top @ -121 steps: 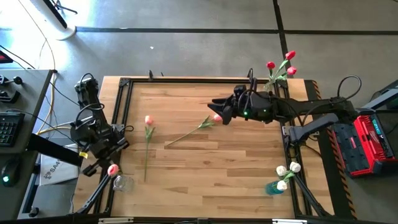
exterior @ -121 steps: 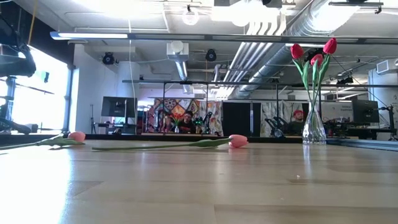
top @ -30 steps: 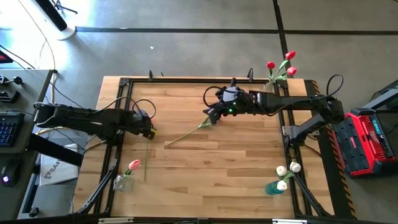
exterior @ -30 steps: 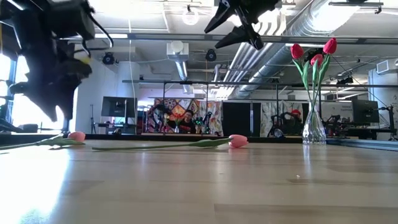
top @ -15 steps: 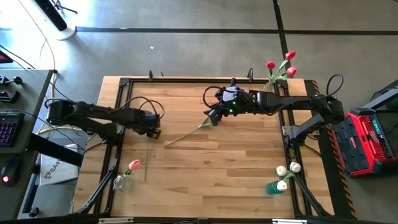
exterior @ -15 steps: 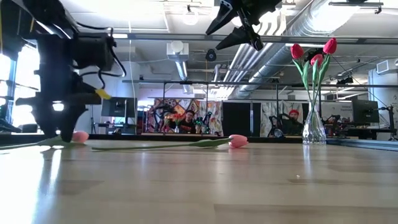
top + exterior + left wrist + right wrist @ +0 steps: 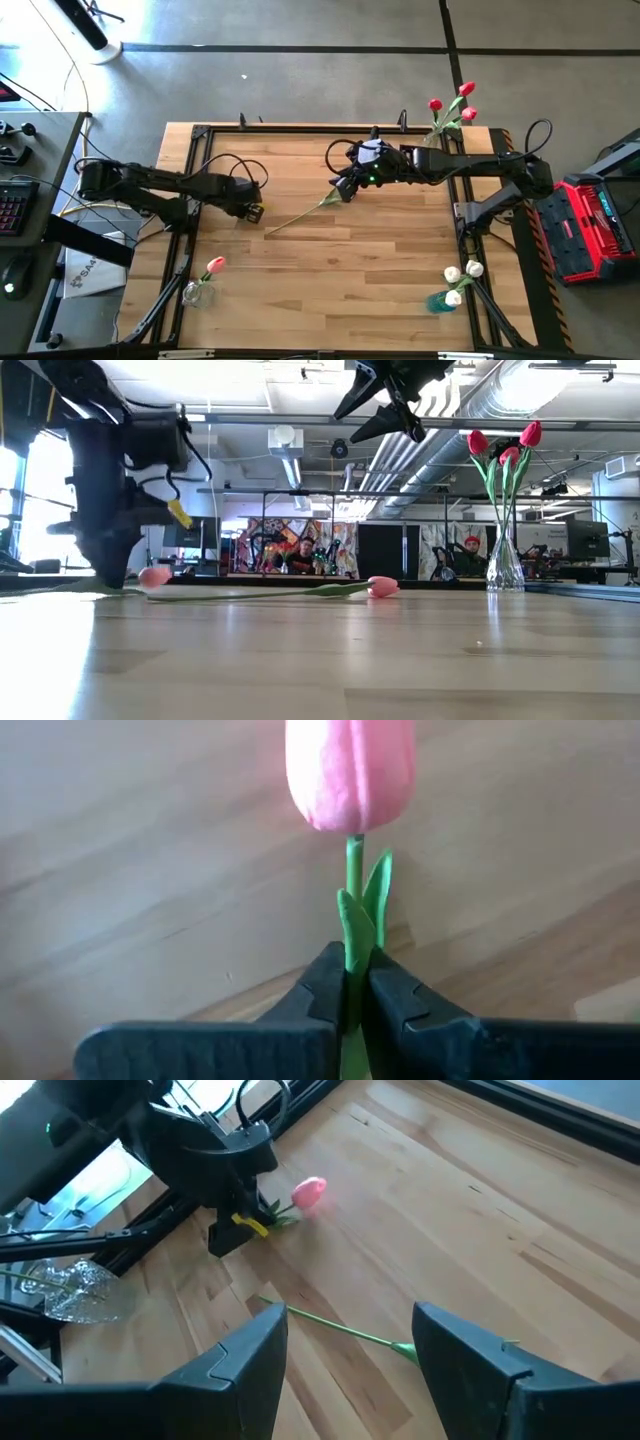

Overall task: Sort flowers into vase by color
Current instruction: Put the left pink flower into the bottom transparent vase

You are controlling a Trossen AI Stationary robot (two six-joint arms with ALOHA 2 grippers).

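Note:
A pink tulip (image 7: 350, 770) lies on the wooden table at its left; my left gripper (image 7: 350, 992) (image 7: 250, 210) is shut on its stem. A second pink tulip (image 7: 318, 204) (image 7: 382, 587) lies flat mid-table. My right gripper (image 7: 343, 188) (image 7: 385, 405) hangs open well above the second tulip's head, with its stem (image 7: 340, 1330) showing between the fingers below. Red tulips stand in a clear vase (image 7: 505, 565) at the far right corner. White tulips (image 7: 460, 275) stand in a vase at the near right, and one pink tulip (image 7: 214, 266) stands in a vase at the near left. My left gripper pinches the pink tulip's stem (image 7: 352, 935) between its two fingertips, just below the head where small leaves sprout. The fingers come from above and lie across the stem. The head (image 7: 155, 575) sits at about table height; whether it is lifted clear I cannot tell.
A black frame rail (image 7: 195, 160) runs around the table. The clear vase (image 7: 70, 1290) at the near left stands close to my left arm. Bare wood (image 7: 340, 270) lies between the vases. A red case (image 7: 590, 230) sits off the table's right; people show in the room behind.
My left gripper has come down onto the left tulip and shifted slightly toward the table's right. The tulip's head has moved with it toward the right. My right gripper has stayed open above the second tulip.

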